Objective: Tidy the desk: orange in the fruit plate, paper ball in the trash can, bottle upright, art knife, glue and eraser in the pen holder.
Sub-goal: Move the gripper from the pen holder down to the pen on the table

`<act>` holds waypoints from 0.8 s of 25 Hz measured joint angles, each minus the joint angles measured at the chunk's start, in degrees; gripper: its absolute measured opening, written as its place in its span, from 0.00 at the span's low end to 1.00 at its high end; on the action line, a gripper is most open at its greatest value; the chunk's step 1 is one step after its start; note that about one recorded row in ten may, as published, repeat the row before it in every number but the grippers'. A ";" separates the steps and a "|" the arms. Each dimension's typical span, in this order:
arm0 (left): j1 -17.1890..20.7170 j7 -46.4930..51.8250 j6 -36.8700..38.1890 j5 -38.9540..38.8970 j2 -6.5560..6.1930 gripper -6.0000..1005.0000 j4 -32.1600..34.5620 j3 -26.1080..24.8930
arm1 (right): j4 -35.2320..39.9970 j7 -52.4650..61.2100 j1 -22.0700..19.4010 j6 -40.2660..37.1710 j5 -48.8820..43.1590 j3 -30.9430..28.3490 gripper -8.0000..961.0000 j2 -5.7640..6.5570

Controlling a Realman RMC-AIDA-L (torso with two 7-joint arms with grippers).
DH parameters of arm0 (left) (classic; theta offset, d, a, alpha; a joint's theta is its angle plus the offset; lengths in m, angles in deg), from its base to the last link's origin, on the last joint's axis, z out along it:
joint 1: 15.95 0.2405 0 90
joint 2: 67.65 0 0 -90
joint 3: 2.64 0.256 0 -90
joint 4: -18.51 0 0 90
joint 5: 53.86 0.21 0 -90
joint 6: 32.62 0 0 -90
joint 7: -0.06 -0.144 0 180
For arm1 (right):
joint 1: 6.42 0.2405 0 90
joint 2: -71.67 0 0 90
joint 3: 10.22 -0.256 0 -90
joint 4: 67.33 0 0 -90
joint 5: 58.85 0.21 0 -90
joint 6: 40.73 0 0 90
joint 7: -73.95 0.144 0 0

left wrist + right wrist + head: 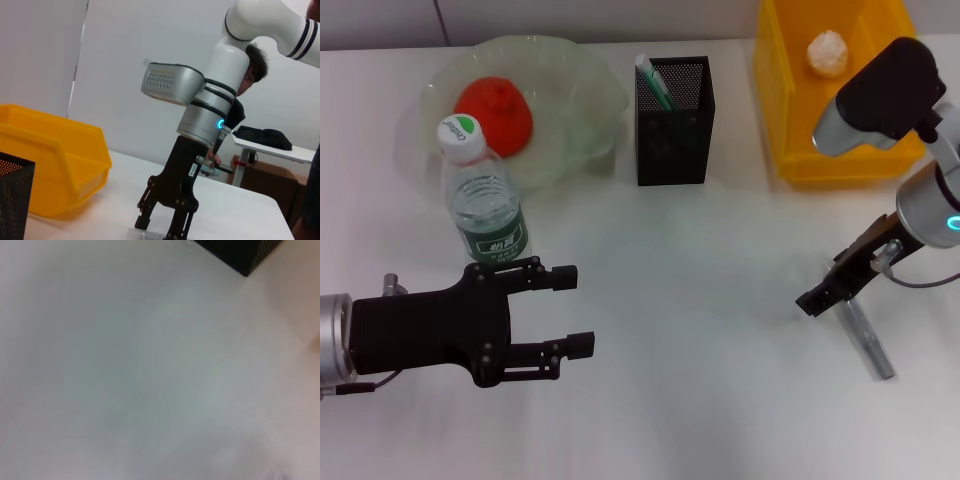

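Observation:
The orange (492, 110) lies in the glass fruit plate (582, 75). In front of the plate the bottle (482, 195) stands upright. A green-and-white stick (653, 80), perhaps the glue, pokes out of the black mesh pen holder (674, 125). The paper ball (827, 52) sits in the yellow trash can (790, 120). The grey art knife (867, 340) lies flat on the table at the right. My right gripper (832, 288) (162, 222) is low over its far end, fingers apart on either side of it. Near the front left, my left gripper (572, 312) hovers open and holds nothing. The eraser is out of view.
The white table (720, 300) stretches between the two arms. The trash can (55, 160) and the pen holder (12, 195) also show in the left wrist view, with a person and another desk behind. A corner of the pen holder (235, 255) shows in the right wrist view.

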 joint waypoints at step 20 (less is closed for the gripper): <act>0.16 -0.38 -0.09 -0.05 -0.01 0.78 -0.19 -0.32 | 0.01 -0.75 -0.35 1.58 1.19 3.03 0.35 0.27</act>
